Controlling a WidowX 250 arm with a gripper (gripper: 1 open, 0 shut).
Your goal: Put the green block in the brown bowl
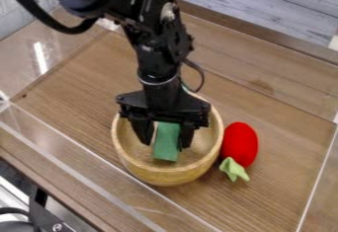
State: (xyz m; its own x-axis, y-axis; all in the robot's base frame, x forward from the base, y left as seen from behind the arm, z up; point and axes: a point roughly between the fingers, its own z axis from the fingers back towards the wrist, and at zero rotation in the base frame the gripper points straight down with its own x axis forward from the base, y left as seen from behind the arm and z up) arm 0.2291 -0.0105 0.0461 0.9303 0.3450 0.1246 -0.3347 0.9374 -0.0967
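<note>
Single arm above the brown bowl (pixel 165 155), viewed from the front. The claw (pixel 164 125) points straight down into the bowl with its jaws spread wide, one on either side of the green block (pixel 168 142); they appear clear of the block's faces, though the dark fingers partly mask the upper end. The green block stands or leans inside the bowl, lower end on the bowl's floor, upper end on the bowl's back rim, behind the claw.

The block is a flat, plain bar, judged light, stiff and smooth-sided; it is not fragile, and a pinch across its two broad faces near mid-length would hold it best, since the narrow edges offer less purchase.

The bowl is thick-walled wood, judged heavy enough to stay put. It holds only the green block. A red strawberry toy (pixel 238 143) lies on the surface just beside the bowl's right wall, outside it.
</note>
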